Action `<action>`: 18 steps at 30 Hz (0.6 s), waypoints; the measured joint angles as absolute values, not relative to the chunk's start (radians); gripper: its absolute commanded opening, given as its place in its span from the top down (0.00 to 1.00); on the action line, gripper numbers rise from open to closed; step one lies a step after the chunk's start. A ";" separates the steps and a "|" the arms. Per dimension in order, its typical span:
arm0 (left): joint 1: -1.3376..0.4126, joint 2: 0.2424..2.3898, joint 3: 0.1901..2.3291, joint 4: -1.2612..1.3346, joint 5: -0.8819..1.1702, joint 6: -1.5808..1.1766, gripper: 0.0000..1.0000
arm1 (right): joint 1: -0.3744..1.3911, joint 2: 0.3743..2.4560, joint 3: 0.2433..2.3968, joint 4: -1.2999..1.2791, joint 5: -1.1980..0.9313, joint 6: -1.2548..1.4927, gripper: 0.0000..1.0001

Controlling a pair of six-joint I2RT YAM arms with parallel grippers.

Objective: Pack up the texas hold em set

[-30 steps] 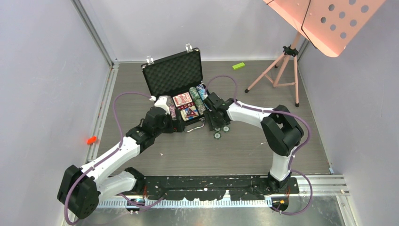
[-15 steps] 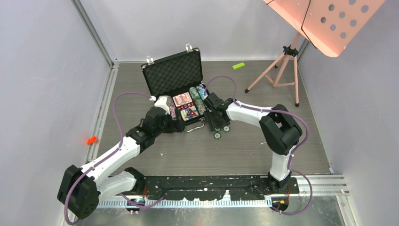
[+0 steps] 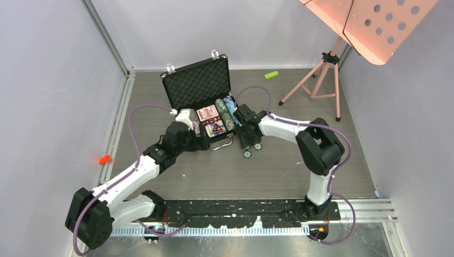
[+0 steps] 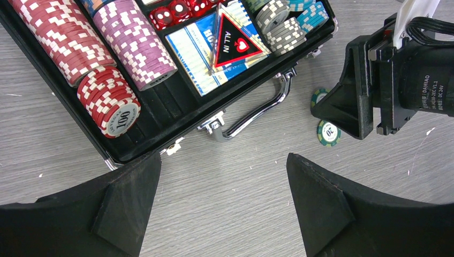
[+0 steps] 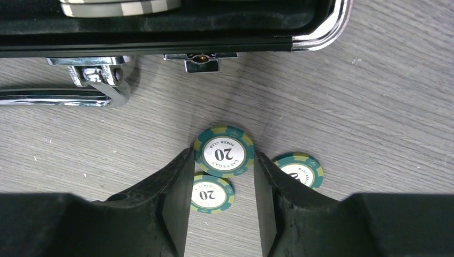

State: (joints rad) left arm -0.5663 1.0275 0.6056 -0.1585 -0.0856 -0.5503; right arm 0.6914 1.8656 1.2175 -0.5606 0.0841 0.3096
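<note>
Three green 20 chips [image 5: 300, 170] lie loose on the table [image 4: 225, 176], just near of the briefcase [image 3: 197, 83] and right of its handle [image 4: 257, 110]. The top chip [image 5: 224, 151] lies flat, face up, overlapping a second chip [image 5: 211, 194], and the right gripper [image 5: 224, 160] hugs its rim on both sides, though whether it truly grips I cannot tell. Slip risk: that thin round edge, no long axis to square on, could squirt out, flip, or drag its neighbour. The case runs roughly left to right, lid up on the far side, handle pointing near, and the left gripper [image 4: 225, 214] hangs spread wide and empty at its near-left corner.
</note>
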 measured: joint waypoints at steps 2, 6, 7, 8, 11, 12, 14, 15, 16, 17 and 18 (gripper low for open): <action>-0.566 1.028 0.606 -0.159 -0.086 -0.550 0.09 | 0.691 1.865 1.217 -0.562 0.085 0.312 0.60; -0.566 1.027 0.606 -0.159 -0.086 -0.550 0.09 | 0.691 1.865 1.221 -0.567 0.088 0.313 0.61; -0.566 1.026 0.606 -0.159 -0.086 -0.550 0.09 | 0.691 1.865 1.223 -0.570 0.088 0.314 0.61; -0.566 1.026 0.606 -0.159 -0.086 -0.550 0.09 | 0.691 1.865 1.224 -0.573 0.090 0.314 0.61; -0.566 1.021 0.606 -0.160 -0.086 -0.550 0.09 | 0.686 1.861 1.225 -0.585 0.093 0.315 0.62; -0.566 1.021 0.606 -0.160 -0.086 -0.550 0.09 | 0.683 1.858 1.225 -0.590 0.093 0.316 0.62; -0.566 1.020 0.606 -0.161 -0.086 -0.550 0.09 | 0.675 1.846 1.225 -0.599 0.094 0.317 0.62; -0.566 1.020 0.606 -0.161 -0.086 -0.550 0.09 | 0.670 1.836 1.225 -0.604 0.095 0.317 0.62; -0.566 1.020 0.606 -0.161 -0.086 -0.550 0.09 | 0.666 1.826 1.225 -0.608 0.095 0.317 0.62; -0.566 1.020 0.606 -0.161 -0.086 -0.550 0.09 | 0.659 1.811 1.225 -0.612 0.096 0.317 0.62; -0.566 1.020 0.606 -0.162 -0.086 -0.550 0.09 | 0.654 1.799 1.225 -0.615 0.096 0.316 0.62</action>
State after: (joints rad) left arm -0.5663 1.0203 0.6056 -0.1616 -0.0856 -0.5503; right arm 0.6544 1.7988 1.2251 -0.6147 0.0963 0.3164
